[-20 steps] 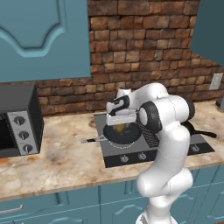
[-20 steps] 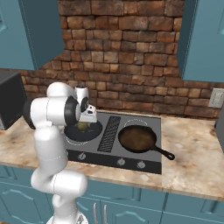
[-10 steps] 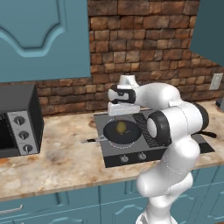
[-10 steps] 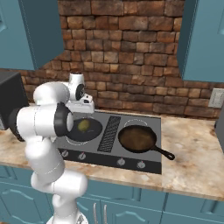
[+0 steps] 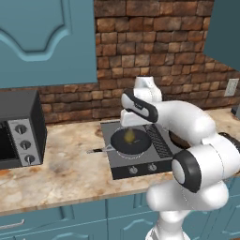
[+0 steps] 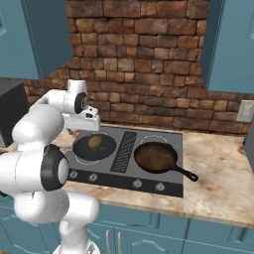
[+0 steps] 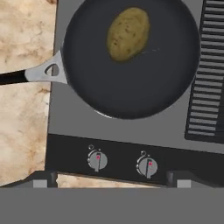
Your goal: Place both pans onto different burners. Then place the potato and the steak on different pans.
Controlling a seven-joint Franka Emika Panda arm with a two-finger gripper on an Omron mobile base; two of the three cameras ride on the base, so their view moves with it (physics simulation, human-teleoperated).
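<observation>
Kitchen: brick wall, teal cabinets, a marbled worktop (image 5: 70, 173) that carried a microwave (image 5: 18, 129) at the far left and the cooktop (image 6: 163, 171) set into it.
Arm: compared with a second before, the white arm had lifted and swung back from the left burner; its hand stood above the black pan rather than down in it.
Cooktop: dark-grey, ribbed centre strip (image 6: 124, 151) between the two pans, knobs (image 7: 98, 159) along the front edge.
Skillet: the brown-insided skillet (image 6: 156, 158) sat on the right burner, handle toward the front right, with nothing in it.
Black pan: the shallow black pan (image 7: 131, 92) sat on the left burner, its black handle (image 7: 46, 72) reaching out over the worktop.
Pincer: the pincer (image 6: 88, 120) hung spread wide above the black pan, pinching nothing.
Potato: the potato (image 7: 128, 33) lay loose inside the black pan, toward its far side, clear of the fingers.
Change: the potato had been let go and the hand had risen off it.
Meaning: both pans looked placed and the potato step looked done; the steak likely remained, bound for the bare skillet. I could not place the steak.
</observation>
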